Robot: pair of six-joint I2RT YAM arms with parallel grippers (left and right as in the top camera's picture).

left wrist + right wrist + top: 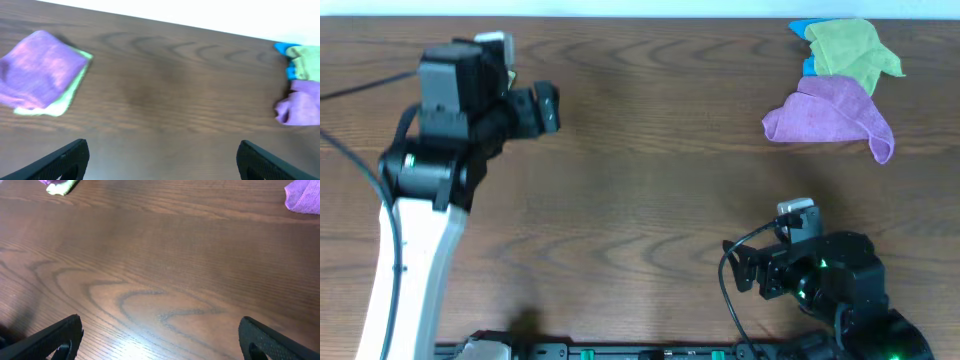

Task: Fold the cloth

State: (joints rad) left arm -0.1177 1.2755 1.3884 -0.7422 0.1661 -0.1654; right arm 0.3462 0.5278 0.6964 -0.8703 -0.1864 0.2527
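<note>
The cloth (42, 67) is purple-magenta and lies folded on a folded light green cloth (67, 100) at the left of the left wrist view. In the overhead view my left arm hides it. My left gripper (550, 108) is open and empty above bare table, right of that stack; its fingers (162, 145) frame bare wood. My right gripper (735, 268) is open and empty near the front right, its fingers (160, 320) over bare wood. The green edge of the stack (60, 186) shows at the top left of the right wrist view.
A loose pile lies at the far right: a paler purple cloth (830, 112), a crumpled light green cloth (850, 48) and a blue one (804, 30). The paler purple cloth also shows in the wrist views (300, 105) (304, 199).
</note>
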